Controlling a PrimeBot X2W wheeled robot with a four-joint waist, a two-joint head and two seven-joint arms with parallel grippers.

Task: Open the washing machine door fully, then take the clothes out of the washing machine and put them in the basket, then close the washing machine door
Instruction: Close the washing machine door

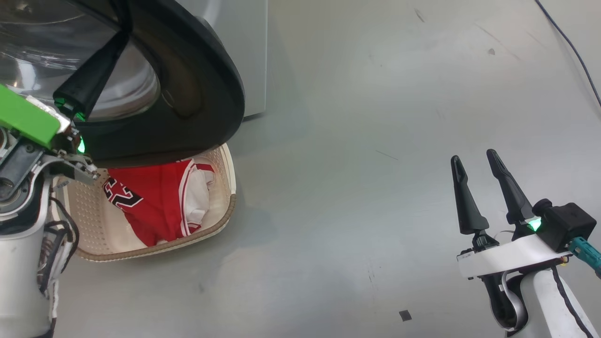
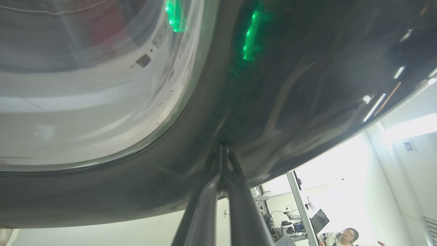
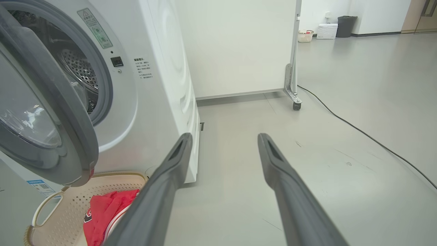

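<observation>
Here the left gripper (image 2: 223, 150) was pinched shut and empty, its tips set against the glossy black rim of the washing machine door (image 1: 202, 94). That door looked rigid, heavy and slick, best pushed near its outer edge, not pinched. The clothes (image 1: 155, 197) lay in the basket (image 1: 230, 206) beneath it. The right gripper (image 1: 473, 157) hung open over the floor (image 1: 352, 188), well apart.

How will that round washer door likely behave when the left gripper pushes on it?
The door looks rigid and hinged, so it should swing rather than flex. Its glossy black rim may let the shut left gripper skid, as it touches at one small spot. Its lower edge sits close above the basket, so it might brush it.
</observation>
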